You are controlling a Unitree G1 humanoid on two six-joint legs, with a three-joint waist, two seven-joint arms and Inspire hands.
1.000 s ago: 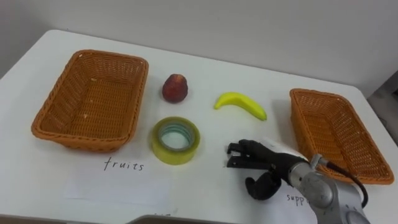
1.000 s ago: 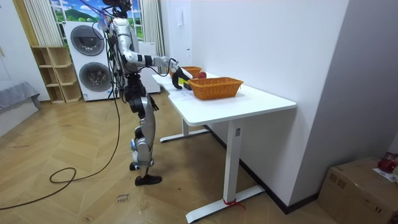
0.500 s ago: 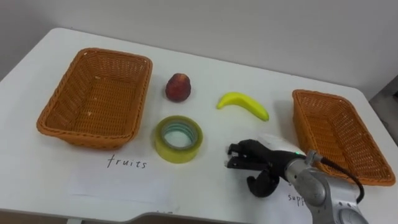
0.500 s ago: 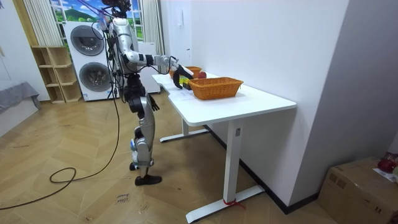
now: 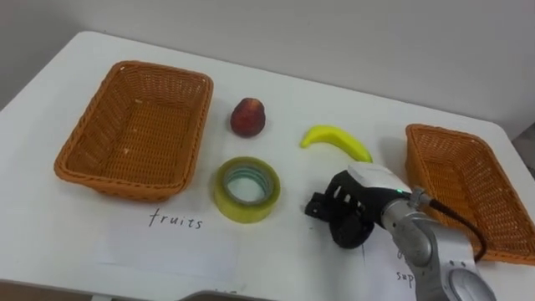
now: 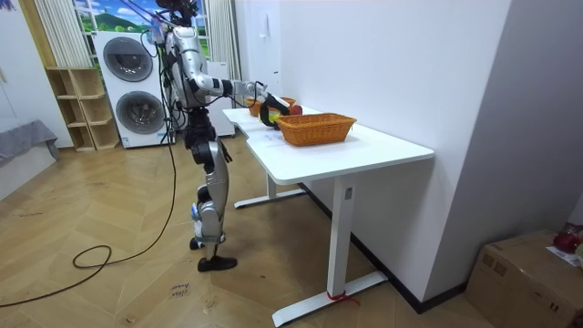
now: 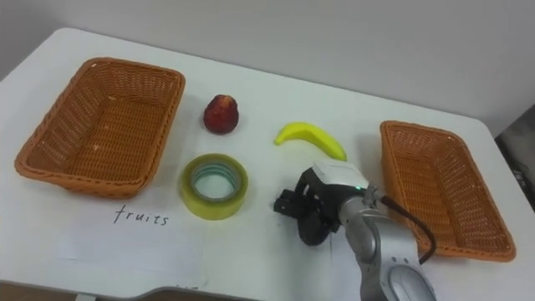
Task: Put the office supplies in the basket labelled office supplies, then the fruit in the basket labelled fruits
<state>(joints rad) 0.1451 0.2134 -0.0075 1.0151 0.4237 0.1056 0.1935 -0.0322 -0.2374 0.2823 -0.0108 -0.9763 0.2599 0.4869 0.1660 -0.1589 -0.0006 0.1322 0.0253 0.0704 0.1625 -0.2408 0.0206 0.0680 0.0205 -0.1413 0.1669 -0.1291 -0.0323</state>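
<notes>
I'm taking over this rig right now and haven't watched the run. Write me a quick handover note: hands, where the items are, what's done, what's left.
Right robot hand: half closed and still closing, holding nothing, low over the white table, between the yellow tape roll and the right wicker basket, just in front of the yellow banana.
Things: the red round fruit, the banana and the tape roll all lie on the table between the left wicker basket and the right one.
Done: nothing sorted; both baskets are empty.
Left: the red fruit and banana into the fruit basket, the tape roll into the supplies basket.
</notes>
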